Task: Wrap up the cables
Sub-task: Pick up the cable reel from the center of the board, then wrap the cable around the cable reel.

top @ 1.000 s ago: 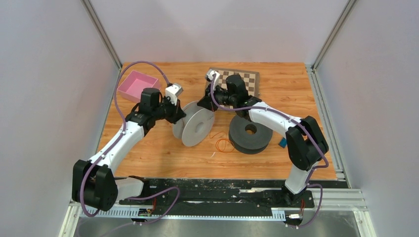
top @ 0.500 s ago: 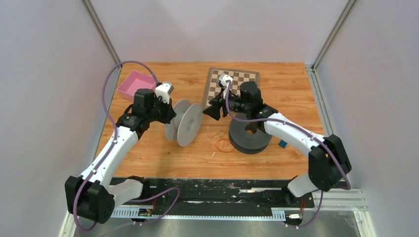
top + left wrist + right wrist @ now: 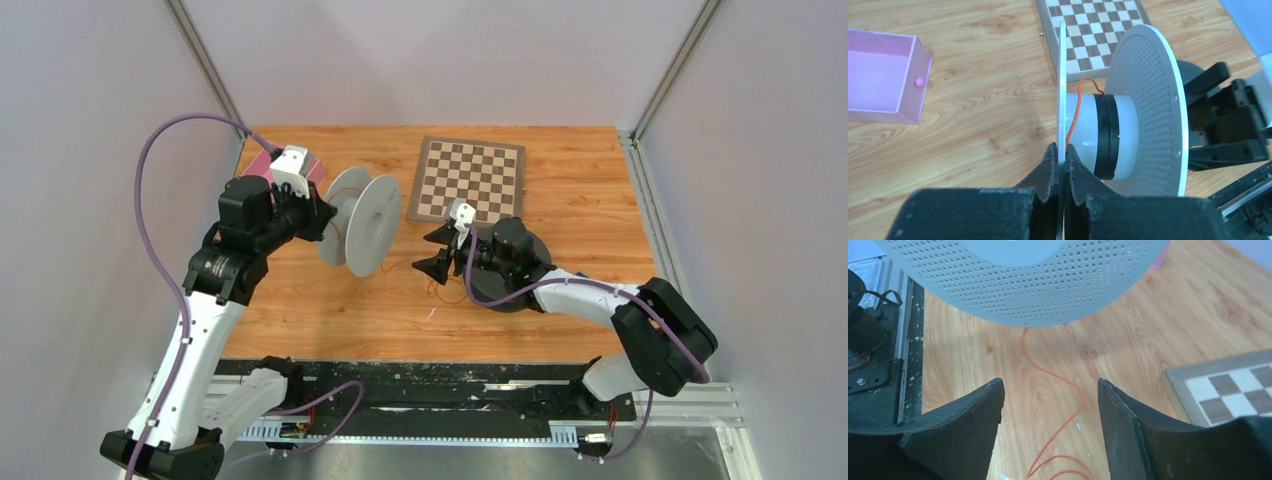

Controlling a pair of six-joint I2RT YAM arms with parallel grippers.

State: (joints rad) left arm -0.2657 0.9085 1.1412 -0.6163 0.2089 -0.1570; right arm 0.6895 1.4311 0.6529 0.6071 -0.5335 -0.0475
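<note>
The thin orange cable [image 3: 1034, 361] ran from the middle of the white spool [image 3: 1143, 110] down to the wood surface [image 3: 300, 300]. It lay in loose loops near the middle of the top view. The left hand [image 3: 1062, 162] pinched the spool's flat rim tight. The right hand [image 3: 1049, 390] was wide and held nothing, and the cable showed between its fingers. It could miss such a thin thread, or a hard pull could tug the spool loose.

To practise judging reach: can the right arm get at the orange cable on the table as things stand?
Probably yes: the right arm's open fingers hover over the orange cable, nothing between; the pale spool hangs further ahead.
</note>
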